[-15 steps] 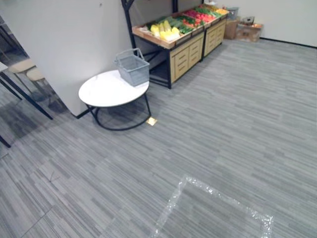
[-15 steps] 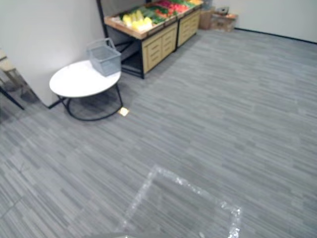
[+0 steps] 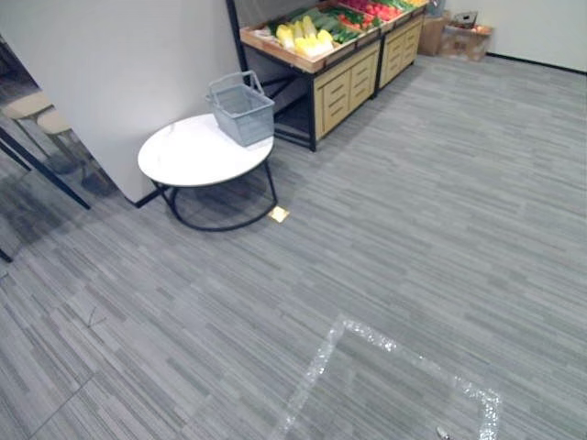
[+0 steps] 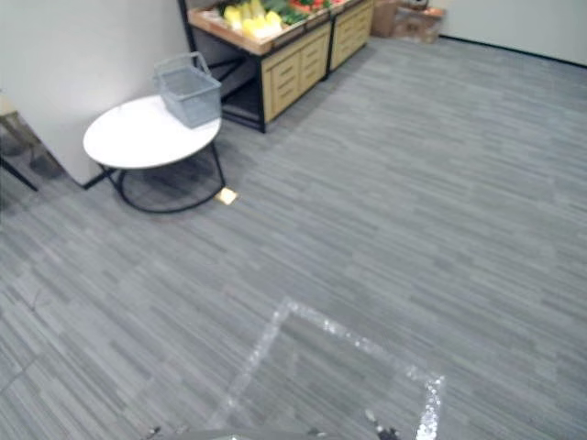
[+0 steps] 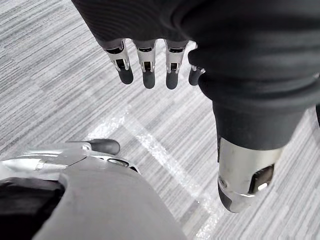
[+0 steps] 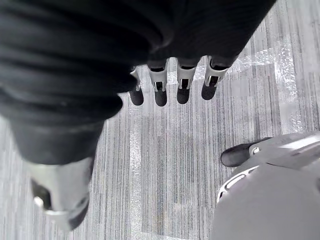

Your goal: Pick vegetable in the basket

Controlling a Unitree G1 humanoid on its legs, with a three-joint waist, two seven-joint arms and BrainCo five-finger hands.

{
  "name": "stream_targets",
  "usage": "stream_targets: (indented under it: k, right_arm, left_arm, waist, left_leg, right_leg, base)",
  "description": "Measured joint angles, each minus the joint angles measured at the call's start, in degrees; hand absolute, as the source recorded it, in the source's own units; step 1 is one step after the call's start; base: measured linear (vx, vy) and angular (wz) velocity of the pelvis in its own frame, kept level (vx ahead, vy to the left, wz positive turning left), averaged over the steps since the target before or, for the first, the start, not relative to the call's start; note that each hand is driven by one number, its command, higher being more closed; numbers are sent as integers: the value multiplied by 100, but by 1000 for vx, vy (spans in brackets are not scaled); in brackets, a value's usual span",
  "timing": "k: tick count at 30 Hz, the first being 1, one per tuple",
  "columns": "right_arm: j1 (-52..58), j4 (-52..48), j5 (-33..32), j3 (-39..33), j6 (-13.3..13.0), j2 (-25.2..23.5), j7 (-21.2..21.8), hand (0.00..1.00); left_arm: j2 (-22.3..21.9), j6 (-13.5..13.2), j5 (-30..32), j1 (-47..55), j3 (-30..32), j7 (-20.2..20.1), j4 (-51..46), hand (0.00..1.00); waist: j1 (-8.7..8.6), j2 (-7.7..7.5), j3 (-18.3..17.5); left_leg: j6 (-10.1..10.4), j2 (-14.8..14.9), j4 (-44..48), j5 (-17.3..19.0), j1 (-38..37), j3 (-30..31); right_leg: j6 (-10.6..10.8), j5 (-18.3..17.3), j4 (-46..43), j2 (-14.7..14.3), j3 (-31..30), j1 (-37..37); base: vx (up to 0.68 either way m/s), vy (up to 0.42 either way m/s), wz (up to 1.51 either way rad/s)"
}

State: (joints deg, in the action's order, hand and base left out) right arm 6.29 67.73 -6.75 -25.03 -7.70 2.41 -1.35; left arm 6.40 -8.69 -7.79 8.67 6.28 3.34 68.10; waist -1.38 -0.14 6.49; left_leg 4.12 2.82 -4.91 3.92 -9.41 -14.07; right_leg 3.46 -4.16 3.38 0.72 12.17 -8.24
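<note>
Left eye view: grey mesh basket (image 3: 243, 112) on round white table (image 3: 183, 158).

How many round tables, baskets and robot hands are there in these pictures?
Round white table: 1
Grey basket: 1
Hands: 2, the left hand and the right hand, both open
Total: 4

Soft, even indoor light; faint shadow under the round table (image 3: 183, 158), glints on the floor tape (image 3: 383, 345).
</note>
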Motion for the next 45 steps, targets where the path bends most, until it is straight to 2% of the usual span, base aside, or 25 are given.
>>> stream_targets:
  k: [1,3,4,5,6,14,20,30,37,40,43,44,45]
  right_arm:
    - [1,-22,11,74,-42,2,-29,0]
    - [8,-71,69,192,-109,10,-74,0]
    - [11,-113,153,215,-110,10,-75,0]
    - [15,-158,187,277,-110,16,-69,0]
    - [8,-168,176,310,-112,18,-47,0]
    - [19,-166,-1,312,-121,48,143,0]
    - [25,-166,-13,311,-137,55,161,0]
    - [30,-160,-56,305,-138,52,173,0]
    - [25,-167,-101,313,-138,41,160,0]
    - [-79,-171,-76,368,-139,57,155,0]
    - [-254,-172,-71,479,-188,58,125,0]
    - [-253,-161,-75,544,-220,40,101,0]
    - [-243,-158,-80,605,-229,28,94,0]
  left_arm:
    - [9,-11,29,-1,-36,33,-20,0]
    - [23,-77,171,8,-114,93,-43,0]
    - [42,-78,184,-2,-179,91,-54,0]
    - [45,-78,187,4,-190,92,-82,0]
    - [51,-79,187,-1,-191,86,-89,0]
    - [53,-136,156,6,-191,78,-92,0]
    - [44,-240,131,-1,-189,77,-95,0]
    - [33,-240,114,3,-129,64,-87,0]
    - [4,-238,-272,14,33,35,-33,0]
    - [3,-239,-336,-5,37,39,-40,0]
    - [41,-243,-496,-82,44,65,-94,0]
    - [87,-249,-591,-172,85,75,-103,0]
    - [141,-256,-718,-210,84,82,-220,0]
  waist:
    - [1,73,-22]
    - [-1,7,19]
    - [-2,56,11]
    - [-2,14,43]
    - [-2,48,43]
    - [-1,37,51]
    - [-2,34,49]
    - [1,26,46]
    - [3,-8,36]
    - [6,4,49]
    - [-3,-48,220]
    - [1,-140,303]
    - [6,-238,398]
  left_leg:
    - [1,0,1,0,-14,-9]
    - [1,0,-2,0,-18,-41]
    - [2,1,-3,1,-33,-57]
    - [3,1,-4,1,-41,-78]
    - [3,2,-4,1,-64,-91]
    - [8,3,-4,5,-79,-97]
    - [13,3,0,8,-81,-99]
    - [13,3,1,9,-77,-96]
    - [12,3,6,8,-1,-91]
    - [9,60,78,6,197,-147]
    - [38,77,280,26,326,-159]
    - [162,81,862,176,582,-116]
    - [233,122,1845,291,1035,-102]
  right_leg:
    - [-5,3,-1,0,-4,-5]
    - [-11,7,-1,0,-14,-6]
    - [-26,17,-2,0,-15,-11]
    - [-26,17,-3,0,-24,-13]
    - [-26,17,-3,-1,-29,-34]
    - [-6,3,-19,3,-23,-41]
    - [-8,5,-31,9,-20,-41]
    - [-10,6,-31,10,-13,-40]
    - [-12,8,-8,7,-5,19]
    - [-51,-24,-268,-17,-14,322]
    - [-143,-194,-593,26,32,509]
    - [-197,-308,-710,128,117,500]
    - [-245,-441,-805,262,244,487]
  base:
    - [-13,-11,-4]
    - [-14,-15,-4]
    - [-19,-21,-5]
    - [-18,-23,-6]
    - [-29,-26,-5]
    - [0,0,0]
    - [-10,-9,0]
    - [0,0,0]
    - [0,0,0]
    - [-6,-22,-11]
    - [-4,-45,4]
    - [-46,-77,46]
    - [-65,-79,55]
